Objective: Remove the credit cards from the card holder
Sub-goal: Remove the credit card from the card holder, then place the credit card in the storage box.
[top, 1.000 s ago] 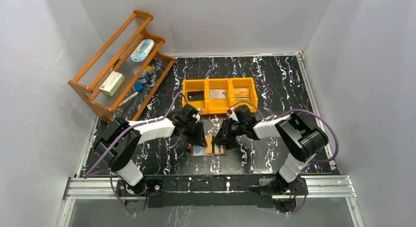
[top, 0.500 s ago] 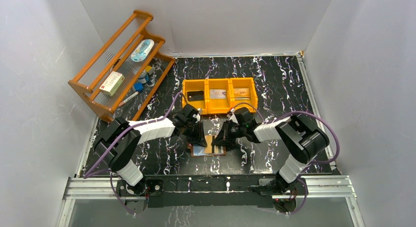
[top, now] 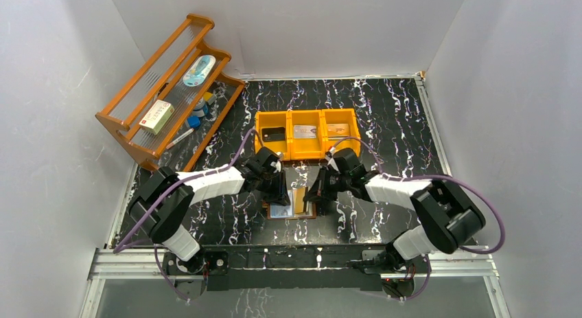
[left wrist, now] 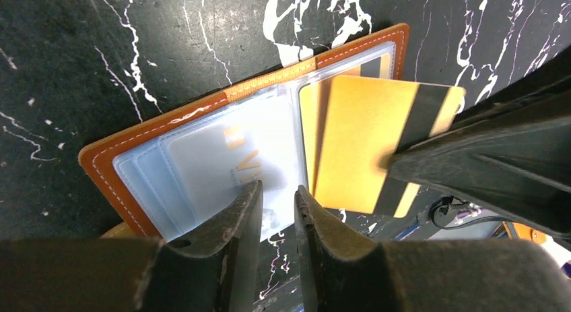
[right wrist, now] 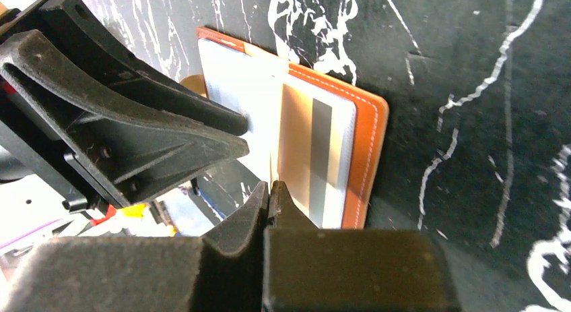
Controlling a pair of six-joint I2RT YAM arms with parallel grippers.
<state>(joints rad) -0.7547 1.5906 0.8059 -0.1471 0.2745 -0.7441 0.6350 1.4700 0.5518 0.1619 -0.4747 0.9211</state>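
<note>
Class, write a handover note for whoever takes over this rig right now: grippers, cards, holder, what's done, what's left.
Left gripper: slightly open, empty, tips on the open card holder.
Right gripper: shut on the gold card, which is partly out of its pocket.
Done: three cards lie in the orange bin, one per compartment.
To do: pull the gold card free; at least one other remains inside.

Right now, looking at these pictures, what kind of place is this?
Most likely a robot test booth, not a home or shop: plain white walls box in a black marbled table, and a left arm and a right arm are bolted to a metal rail at its near edge.
</note>
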